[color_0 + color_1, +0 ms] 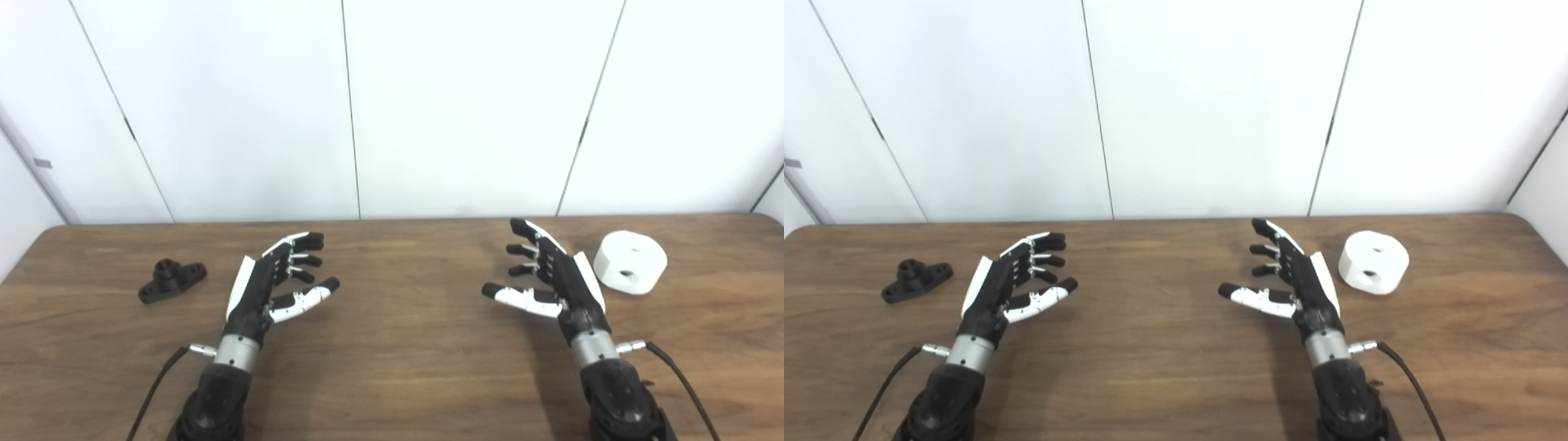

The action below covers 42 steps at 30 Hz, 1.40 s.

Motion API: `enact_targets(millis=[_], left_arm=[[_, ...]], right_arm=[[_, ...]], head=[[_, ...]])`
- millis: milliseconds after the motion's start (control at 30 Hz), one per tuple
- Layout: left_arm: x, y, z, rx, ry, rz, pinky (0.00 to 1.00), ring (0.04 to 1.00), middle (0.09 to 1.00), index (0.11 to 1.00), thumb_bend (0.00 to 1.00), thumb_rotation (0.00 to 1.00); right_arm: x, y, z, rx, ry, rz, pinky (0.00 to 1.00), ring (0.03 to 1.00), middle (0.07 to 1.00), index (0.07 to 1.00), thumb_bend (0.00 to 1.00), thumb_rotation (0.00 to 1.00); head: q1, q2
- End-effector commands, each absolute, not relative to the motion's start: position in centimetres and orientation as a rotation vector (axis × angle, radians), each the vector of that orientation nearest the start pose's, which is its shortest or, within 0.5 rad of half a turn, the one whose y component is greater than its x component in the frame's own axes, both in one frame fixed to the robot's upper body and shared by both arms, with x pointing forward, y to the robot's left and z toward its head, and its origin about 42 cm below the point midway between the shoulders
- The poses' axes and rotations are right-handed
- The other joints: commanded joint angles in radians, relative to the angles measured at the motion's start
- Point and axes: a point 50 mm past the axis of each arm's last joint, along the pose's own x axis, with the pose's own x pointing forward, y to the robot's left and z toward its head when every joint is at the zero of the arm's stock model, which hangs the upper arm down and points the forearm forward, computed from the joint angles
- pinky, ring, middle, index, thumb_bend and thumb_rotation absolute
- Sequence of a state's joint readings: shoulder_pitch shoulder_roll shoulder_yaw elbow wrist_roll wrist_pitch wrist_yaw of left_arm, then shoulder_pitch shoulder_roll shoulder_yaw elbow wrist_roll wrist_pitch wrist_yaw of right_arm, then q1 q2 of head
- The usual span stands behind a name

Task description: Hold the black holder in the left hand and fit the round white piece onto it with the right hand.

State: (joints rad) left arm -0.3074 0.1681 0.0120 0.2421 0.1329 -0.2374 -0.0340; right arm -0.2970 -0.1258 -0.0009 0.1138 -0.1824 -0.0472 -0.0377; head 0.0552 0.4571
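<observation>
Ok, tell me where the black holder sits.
The small black plastic holder lies on the wooden table at far left, just outside the open left hand, untouched.

left eye view: head-height, looks forward and down over the desk (392, 367) toward the white wall (392, 110) | right eye view: same aim, set slightly to the right, scene sits further left in frame | both: mid-range, arms enter from bottom edge | shared: nearly the whole desk top, both hands, wall panels
</observation>
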Motion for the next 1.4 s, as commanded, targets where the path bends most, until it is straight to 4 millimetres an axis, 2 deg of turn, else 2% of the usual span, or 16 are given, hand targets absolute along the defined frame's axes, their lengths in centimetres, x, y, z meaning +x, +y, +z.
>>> enact_targets(millis=[0,200,500,700,900,1033,1167,1367], left_arm=[[38.3,24.9,16.3,0.291,-0.378,-0.066,0.58,0.691,0.768,0.757,0.65,0.13],[37.7,25.2,15.5,0.280,-0.371,-0.054,0.59,0.703,0.776,0.757,0.63,0.15],[37.2,25.0,14.2,0.266,-0.363,-0.061,0.58,0.700,0.766,0.752,0.63,0.10],[36.5,24.7,13.7,0.263,-0.355,-0.059,0.56,0.697,0.766,0.742,0.63,0.08],[36.3,24.6,13.7,0.251,-0.348,-0.056,0.58,0.688,0.766,0.734,0.64,0.08],[36.2,23.9,13.6,0.257,-0.347,-0.065,0.58,0.692,0.772,0.744,0.65,0.12],[36.4,22.6,13.6,0.275,-0.362,-0.067,0.55,0.691,0.762,0.744,0.65,0.18],[36.7,21.0,13.2,0.280,-0.356,-0.069,0.56,0.694,0.759,0.739,0.65,0.12]], right_arm=[[38.2,-22.9,18.5,-0.306,-0.343,0.005,0.61,0.781,0.880,0.855,0.71,0.24],[37.9,-22.9,17.8,-0.302,-0.345,-0.001,0.59,0.769,0.871,0.849,0.72,0.25],[37.1,-22.9,16.3,-0.275,-0.334,0.004,0.60,0.767,0.872,0.848,0.72,0.21],[36.3,-22.9,15.7,-0.277,-0.332,0.008,0.60,0.743,0.852,0.841,0.72,0.21],[36.0,-22.9,15.7,-0.280,-0.328,0.024,0.63,0.763,0.858,0.840,0.72,0.22],[35.9,-23.6,15.7,-0.265,-0.323,0.027,0.64,0.773,0.861,0.840,0.72,0.22],[35.7,-24.6,16.1,-0.268,-0.329,0.035,0.67,0.773,0.864,0.864,0.69,0.21],[35.1,-25.0,16.9,-0.223,-0.284,0.019,0.67,0.797,0.883,0.881,0.62,0.10]], head=[[0.002,-0.002],[0.019,-0.002],[0.018,-0.013],[0.035,-0.003],[0.056,0.007],[0.176,0.004],[0.334,-0.014],[0.392,-0.039]])
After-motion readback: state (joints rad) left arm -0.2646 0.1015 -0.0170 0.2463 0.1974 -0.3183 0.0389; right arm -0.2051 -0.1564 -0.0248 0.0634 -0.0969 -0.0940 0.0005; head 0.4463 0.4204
